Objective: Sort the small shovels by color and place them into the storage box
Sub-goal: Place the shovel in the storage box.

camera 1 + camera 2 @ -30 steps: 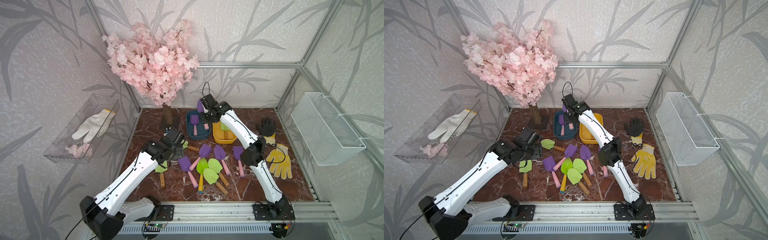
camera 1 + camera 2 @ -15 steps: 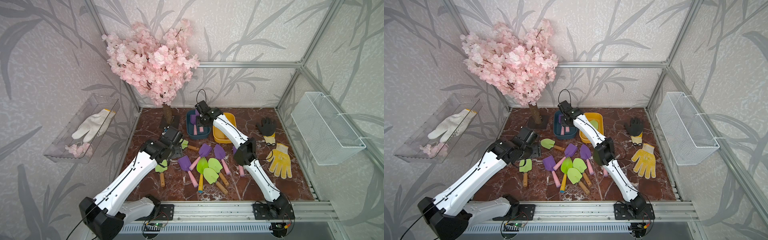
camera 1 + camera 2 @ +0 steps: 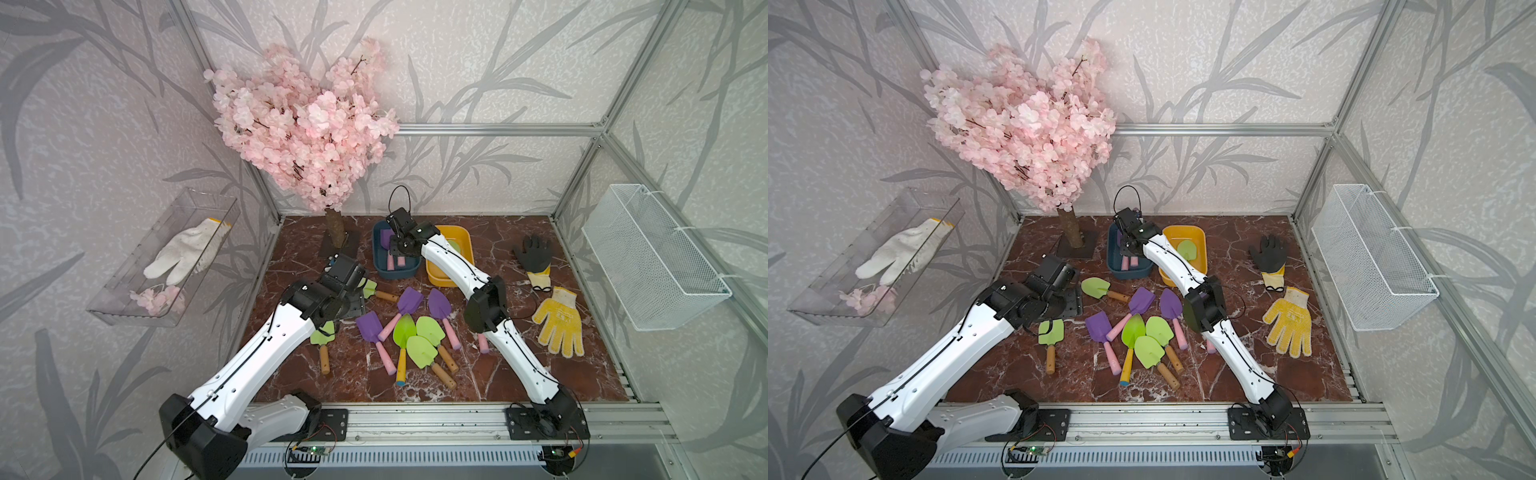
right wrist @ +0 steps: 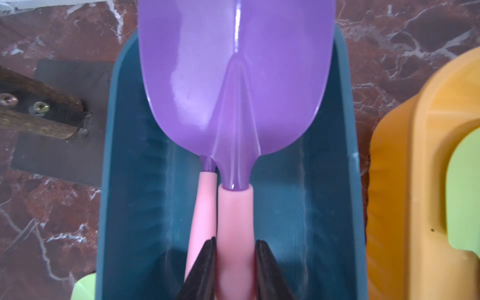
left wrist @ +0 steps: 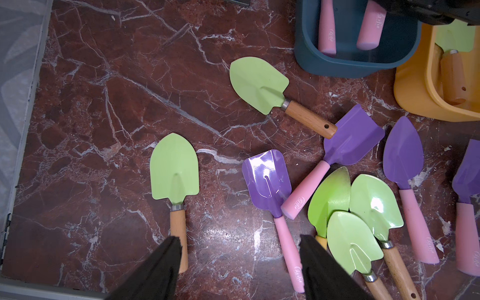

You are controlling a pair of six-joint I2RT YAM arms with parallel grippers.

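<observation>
Your right gripper [image 4: 235, 241] clamps the purple shovel [image 4: 233, 78] by its handle, blade pointing away along the blue box [image 4: 332, 181].

Right pincer [image 4: 235, 241] has lowered purple shovel [image 4: 233, 91] into blue box [image 4: 330, 194].

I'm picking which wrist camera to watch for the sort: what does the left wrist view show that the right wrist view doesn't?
Only the left wrist view shows the loose shovels, green and purple, lying on the table, with the open left gripper above them.

Only the right wrist view shows the right gripper shut on the pink handle of a purple shovel, and the tree stand.

Both show the blue box with two pink handles inside, and the yellow box holding a green shovel.
</observation>
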